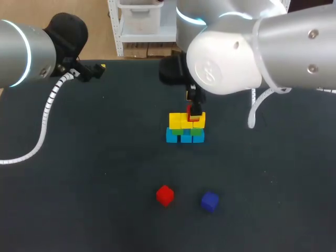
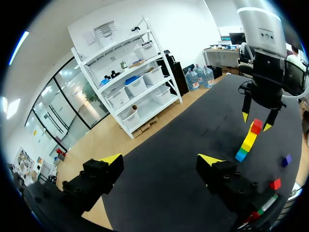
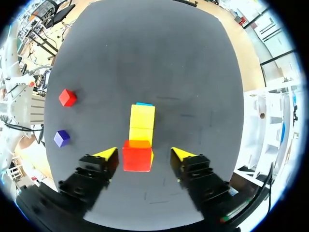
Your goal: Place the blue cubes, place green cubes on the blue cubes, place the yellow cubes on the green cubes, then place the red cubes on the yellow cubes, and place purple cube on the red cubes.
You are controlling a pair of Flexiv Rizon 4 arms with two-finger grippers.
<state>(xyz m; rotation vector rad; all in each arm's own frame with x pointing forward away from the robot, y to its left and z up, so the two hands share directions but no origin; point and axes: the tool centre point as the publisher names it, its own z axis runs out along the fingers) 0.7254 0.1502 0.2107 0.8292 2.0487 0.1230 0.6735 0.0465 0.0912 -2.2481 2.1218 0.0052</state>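
A: Right tool (image 3: pixel 144 153), shut on anything?

B: No. Spread wide, straddling the red cube (image 3: pixel 136 155) with a gap on either side. Gripping nothing.

A: Where, exactly?

B: On top of the yellow cubes (image 3: pixel 142 121), at the right end of the row in the head view. Sitting flat, faces squared with the cubes beneath.

A: Why straddle it that way?

B: Probably to clear the cube straight up without nudging the tier. Fingers set across the row's narrow width, so little risk of bumping the neighbours.

A: Long axis of the row?

B: Left to right across the worktop (image 1: pixel 105 157) in the head view; straight ahead of the right tool in its wrist view. Layered from the bottom: blue cubes (image 1: pixel 173 136), green cubes (image 1: pixel 196 133), then yellow.

A: Left tool (image 2: pixel 161 159)?

B: Parked at the worktop's far left, wide open, empty. Kept clear of the stack, by the look of it.

A: And the rest?

B: Loose red cube (image 1: pixel 165 195) and purple cube (image 1: pixel 209 201), near each other at the front, well apart from the stack.
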